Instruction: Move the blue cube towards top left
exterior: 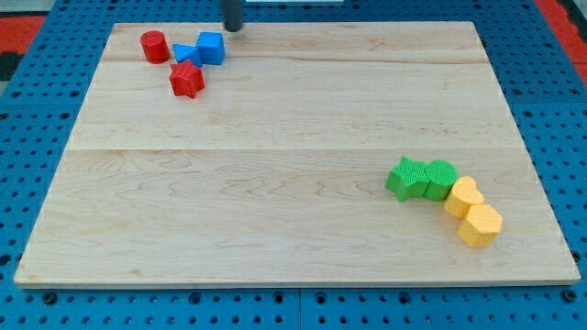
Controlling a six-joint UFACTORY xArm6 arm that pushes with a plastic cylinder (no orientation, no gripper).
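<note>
my rod comes down from the view's top edge, upright, only its lower stretch showing. my tip (234, 28) sits at the far edge of the wooden surface (293, 183), just up and to the right of the blue cube (211, 48); whether it touches the cube i cannot tell. i carry no gripper, so nothing is held or clamped; the tip is bare.

the blue cube lies near the top left corner of the surface. pressed against its left side is a smaller blue block (186, 53), shape unclear. a red cylinder (154, 46) stands just left of that, and a red star-like block (186, 80) lies just below the blue pair.

well apart, at the lower right, a green star-like block (405, 178) touches a green cylinder (440, 178), followed by two yellow blocks (463, 197) (481, 225) in a chain slanting toward the view's bottom right.
</note>
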